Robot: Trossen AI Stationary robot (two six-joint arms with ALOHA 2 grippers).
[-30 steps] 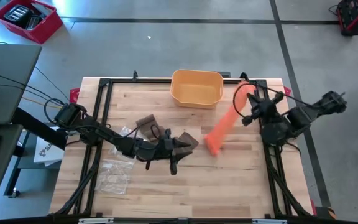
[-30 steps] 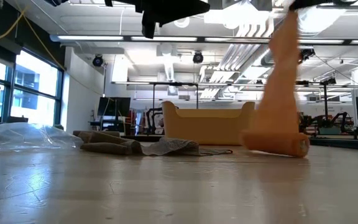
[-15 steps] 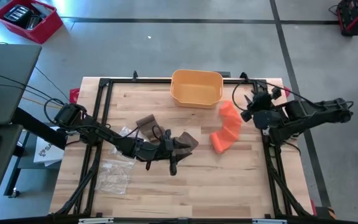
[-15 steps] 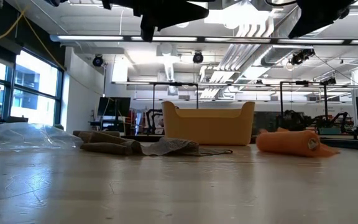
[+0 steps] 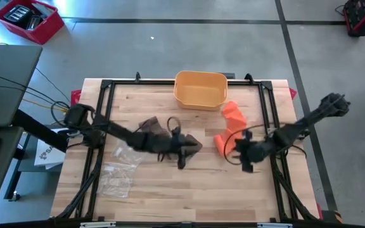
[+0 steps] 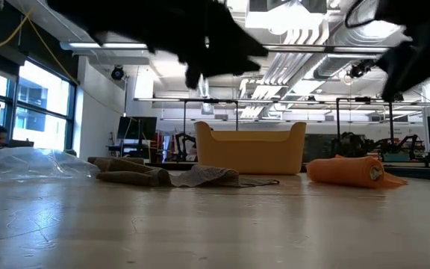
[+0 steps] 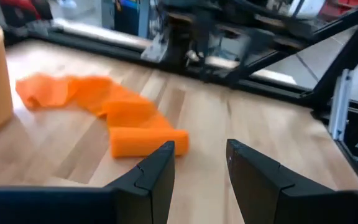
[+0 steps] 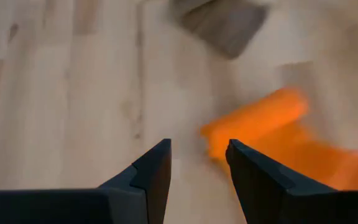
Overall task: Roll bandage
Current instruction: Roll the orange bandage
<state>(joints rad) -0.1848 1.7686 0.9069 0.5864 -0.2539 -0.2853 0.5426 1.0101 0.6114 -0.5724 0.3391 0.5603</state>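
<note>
An orange bandage (image 5: 228,130) lies on the table's right half. Its rolled end (image 5: 221,144) points toward the near edge and its loose tail (image 5: 234,113) lies in folds toward the far edge. The roll (image 7: 148,140) rests on its side on the wood (image 6: 346,170). My right gripper (image 8: 197,163) is open above the table just near-right of the roll (image 8: 253,121), touching nothing (image 5: 239,156). My left gripper (image 7: 199,167) is open at the table's middle, pointing at the orange bandage, and is also empty (image 5: 185,152).
A yellow bin (image 5: 200,88) stands at the far edge. A brown bandage (image 5: 151,124) lies crumpled left of centre, under my left arm, with a piece (image 8: 222,22) beside my left gripper. A clear plastic bag (image 5: 116,177) lies near left.
My right gripper has let go of the orange bandage's end, which it held up high. The strip has fallen in folds onto the table beside its roll. The gripper has since come down, tipping downward, toward the near edge. My left gripper has swung a little toward the orange bandage.
</note>
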